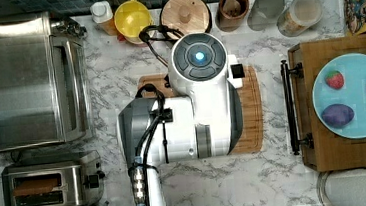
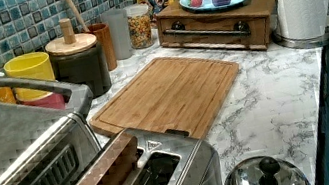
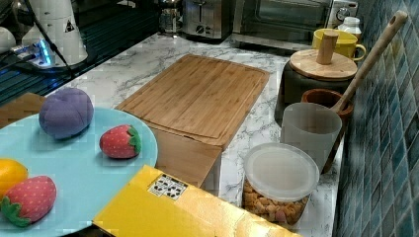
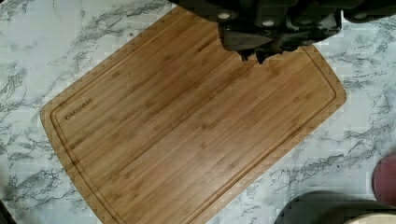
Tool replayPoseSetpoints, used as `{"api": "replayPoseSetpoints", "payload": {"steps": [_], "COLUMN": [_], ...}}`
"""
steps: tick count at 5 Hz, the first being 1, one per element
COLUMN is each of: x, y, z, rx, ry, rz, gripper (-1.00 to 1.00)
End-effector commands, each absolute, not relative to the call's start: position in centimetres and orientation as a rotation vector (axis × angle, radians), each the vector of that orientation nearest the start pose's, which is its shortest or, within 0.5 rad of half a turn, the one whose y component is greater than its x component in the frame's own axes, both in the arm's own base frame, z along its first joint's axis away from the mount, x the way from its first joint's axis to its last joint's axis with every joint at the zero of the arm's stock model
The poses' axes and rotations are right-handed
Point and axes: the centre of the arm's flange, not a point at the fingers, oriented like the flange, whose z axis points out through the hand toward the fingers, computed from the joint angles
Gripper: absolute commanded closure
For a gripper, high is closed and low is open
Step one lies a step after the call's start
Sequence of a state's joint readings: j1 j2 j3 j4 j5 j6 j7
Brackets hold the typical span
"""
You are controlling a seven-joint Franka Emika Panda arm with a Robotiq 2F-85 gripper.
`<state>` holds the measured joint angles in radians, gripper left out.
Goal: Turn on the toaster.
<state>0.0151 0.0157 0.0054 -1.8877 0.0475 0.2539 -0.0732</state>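
- Reaching the toaster (image 1: 48,187) comes first: it sits at the lower left corner of the top view, just below the larger toaster oven (image 1: 33,81), well apart from the arm (image 1: 187,112), which hangs over the cutting board (image 4: 187,126) in the middle of the marble surface (image 1: 277,175).
- The pincer (image 4: 254,55) shows in the wrist view as dark fingers above the board, holding nothing; they look pressed close together, which suits pushing, not gripping.
- The black lever (image 1: 95,181) is on the end panel facing the arm's side, so the approach is best made from the top view's right, coming in above the lever.
- A brown slice (image 2: 104,181) already stands in one slot, so only the lever needs pressing.
- Pushing straight down along the lever's track, with the fingertips squarely on top of it, should keep it from slipping off.
- A kettle (image 2: 265,177) with a shiny lid stands just beside the toaster's end, so the wrist should descend steeply to avoid knocking it.
- Pressing until the lever latches low is likely what counts as done.
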Motion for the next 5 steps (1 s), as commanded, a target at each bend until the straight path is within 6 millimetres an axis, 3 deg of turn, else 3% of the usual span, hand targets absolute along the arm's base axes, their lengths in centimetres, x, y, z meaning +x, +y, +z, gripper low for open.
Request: {"api": "replayPoseSetpoints", "payload": {"steps": [1,2,3,5], "x": [55.3,54.8,53.4,50.9], "y": [3.1,7.2,11.1,15.7], "z": [48.1,46.8,46.8,45.1], "rx": [-2.96,-2.994,-2.998,-2.97], "ry": [0.95,0.747,0.568,0.366], "rz": [0.117,0.128,0.073,0.055], "gripper": [1.0,1.0,1.0,1.0]}}
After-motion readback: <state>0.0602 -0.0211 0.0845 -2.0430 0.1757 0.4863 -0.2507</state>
